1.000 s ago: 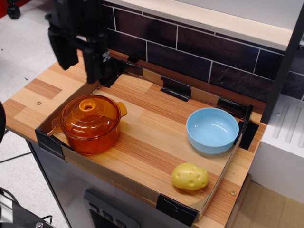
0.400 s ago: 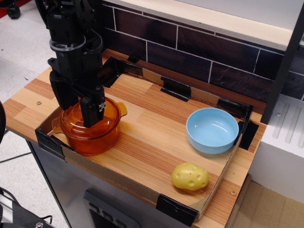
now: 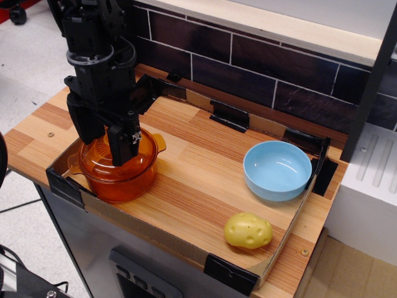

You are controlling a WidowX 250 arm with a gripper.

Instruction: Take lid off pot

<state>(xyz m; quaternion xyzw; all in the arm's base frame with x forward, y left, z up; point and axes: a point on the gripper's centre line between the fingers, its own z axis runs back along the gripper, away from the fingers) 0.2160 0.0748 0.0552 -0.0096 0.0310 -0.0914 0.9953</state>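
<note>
My tool (image 3: 107, 141), fingers apart, straddles the lid (image 3: 141, 144) on the pot (image 3: 118, 179) near the tabletop's (image 3: 198, 180) left edge; blue bowl (image 3: 277, 169) and yellow potato (image 3: 248, 230) sit well apart.

view: single | position: high front-right of counter (image 3: 205, 186) | facing: down toward tiled wall (image 3: 260, 62)

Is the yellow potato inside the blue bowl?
No, the yellow potato lies on the wooden board in front of the blue bowl, apart from it.
</note>
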